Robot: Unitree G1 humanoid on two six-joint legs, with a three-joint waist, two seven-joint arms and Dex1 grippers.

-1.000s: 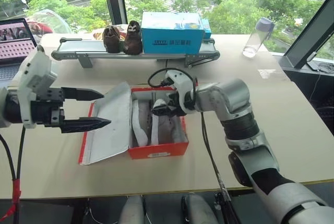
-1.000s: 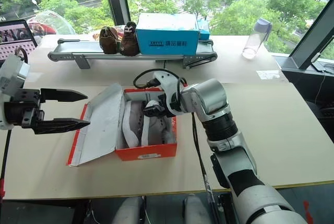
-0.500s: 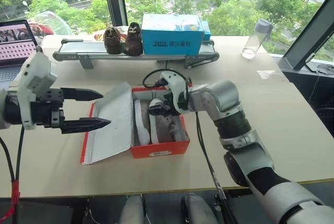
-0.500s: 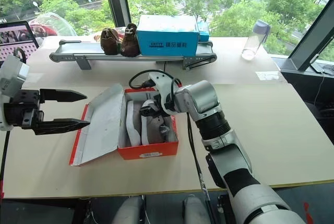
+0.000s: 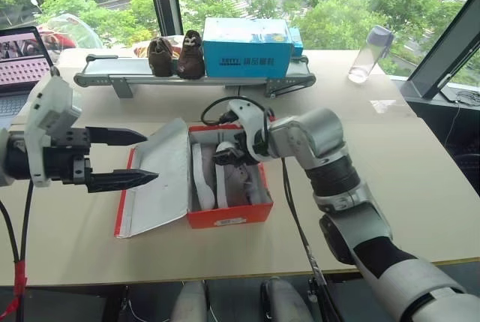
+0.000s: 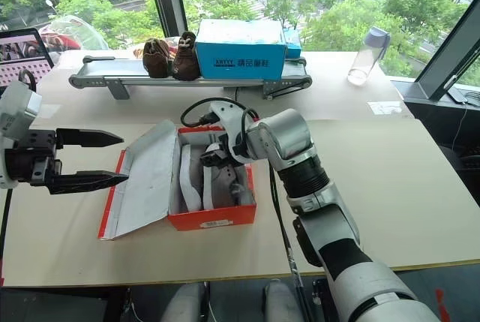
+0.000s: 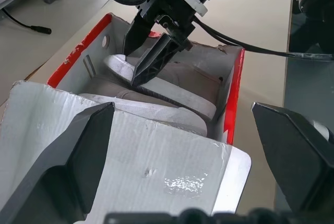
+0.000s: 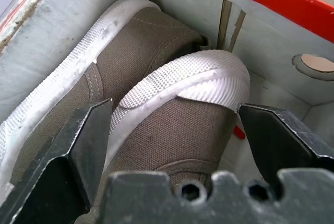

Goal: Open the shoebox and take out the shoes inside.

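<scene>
Inside the open shoebox at mid-table lie the shoes; right gripper reaches in, jaws wide astride one heel. Left gripper hovers beside the lid, jaws wide.

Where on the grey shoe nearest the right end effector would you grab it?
Probably at the white-rimmed end of the shoe that tilts up toward the shoebox's far wall, coming down from above. That end stands clear, and the open right end effector already straddles it.
</scene>
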